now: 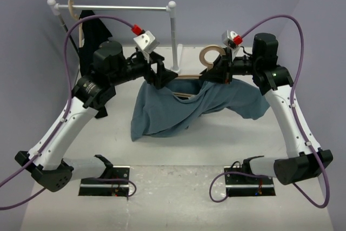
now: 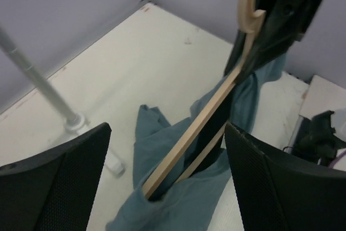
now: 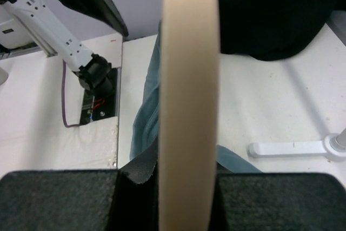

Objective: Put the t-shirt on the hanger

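Note:
The grey-blue t-shirt (image 1: pixel 175 109) hangs bunched from the pale wooden hanger (image 1: pixel 186 75), lifted off the table. My right gripper (image 1: pixel 217 72) is shut on the hanger below its round hook. In the right wrist view the hanger (image 3: pixel 189 79) is clamped between the pads of my right gripper (image 3: pixel 189 172), with the t-shirt (image 3: pixel 143 125) below it. My left gripper (image 1: pixel 164 76) is open at the hanger's left end. In the left wrist view the hanger arm (image 2: pixel 197 131) runs down into the t-shirt (image 2: pixel 184 209) between the spread fingers of my left gripper (image 2: pixel 167 133), without touching them.
A white clothes rail (image 1: pixel 119 8) stands at the back on a post (image 1: pixel 174 36) with a flat foot. A black garment (image 1: pixel 93 36) on a second wooden hanger hangs at its left end. The post (image 2: pixel 38 79) is close to my left gripper.

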`<state>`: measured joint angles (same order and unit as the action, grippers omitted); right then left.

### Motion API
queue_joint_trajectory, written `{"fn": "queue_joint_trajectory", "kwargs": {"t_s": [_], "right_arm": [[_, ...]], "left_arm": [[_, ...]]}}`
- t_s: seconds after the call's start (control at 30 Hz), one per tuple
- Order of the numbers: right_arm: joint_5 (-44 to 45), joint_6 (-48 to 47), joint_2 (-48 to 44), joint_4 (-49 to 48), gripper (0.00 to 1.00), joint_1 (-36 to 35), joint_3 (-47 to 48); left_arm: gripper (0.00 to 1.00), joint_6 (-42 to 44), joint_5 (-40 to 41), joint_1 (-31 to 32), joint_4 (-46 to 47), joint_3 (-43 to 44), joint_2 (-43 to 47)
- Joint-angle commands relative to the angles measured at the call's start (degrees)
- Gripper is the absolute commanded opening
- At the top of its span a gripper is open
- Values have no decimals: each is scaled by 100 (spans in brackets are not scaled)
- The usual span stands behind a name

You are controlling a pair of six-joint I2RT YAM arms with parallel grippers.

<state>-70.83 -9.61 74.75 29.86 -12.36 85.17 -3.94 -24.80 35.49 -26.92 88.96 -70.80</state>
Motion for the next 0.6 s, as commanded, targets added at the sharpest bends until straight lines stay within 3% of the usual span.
{"fn": "queue_joint_trajectory", "kwargs": {"t_s": [0.0, 0.07, 0.17, 0.3, 0.47, 0.57], "right_arm": [[287, -194, 14, 98, 0, 32, 248], [575, 6, 29, -5, 0, 55, 278], [985, 320, -71, -348, 0, 77, 211], [983, 502, -112, -390, 0, 82, 290], [711, 706, -22, -376, 0, 84, 483], [563, 712, -16, -346, 0, 84, 504]], "left_arm": [[89, -717, 2157, -7, 68, -234, 678], [82, -1266, 3607, -7, -23, -974, 1358], [70, -1632, 3984, -7, 156, -2115, 2126], [75, -1792, 3550, -13, 784, -3492, 2556], [80, -1820, 2517, -16, 1499, -3844, 2089], [80, -1754, 2509, -16, 1841, -3983, 1903]]}}
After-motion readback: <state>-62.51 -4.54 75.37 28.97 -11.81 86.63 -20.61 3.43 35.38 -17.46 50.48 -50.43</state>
